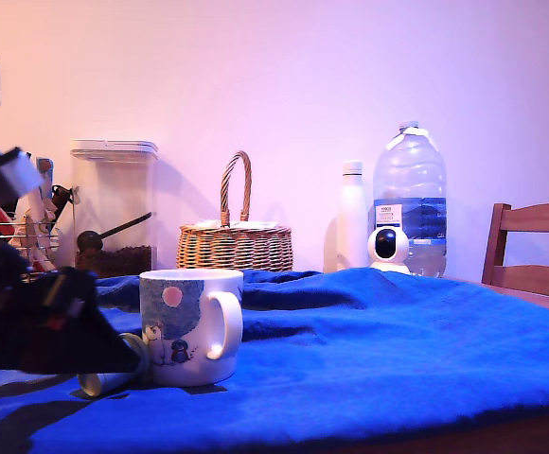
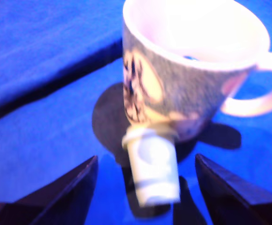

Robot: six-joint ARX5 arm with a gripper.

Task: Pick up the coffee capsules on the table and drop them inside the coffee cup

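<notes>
The white coffee cup [image 1: 191, 326] with its blue patch and pink dot stands upright on the blue-draped table [image 1: 398, 359], handle toward the exterior view's right. One pale coffee capsule [image 1: 104, 381] lies on its side on the cloth, against the cup's base. In the wrist view this capsule [image 2: 152, 171] has its rimmed end touching the cup [image 2: 187, 79]. My gripper [image 2: 146, 158] is open, with a dark finger on either side of the capsule and a gap to each. From the exterior view the gripper [image 1: 114, 355] is a dark blurred mass at the left, low over the cloth.
Along the wall behind stand a clear canister [image 1: 114, 208], a wicker basket [image 1: 236, 244], a tall white bottle [image 1: 351, 216], a large water jug [image 1: 409, 199] and a small round camera [image 1: 387, 248]. A wooden chair back [image 1: 535, 251] rises at the exterior view's right.
</notes>
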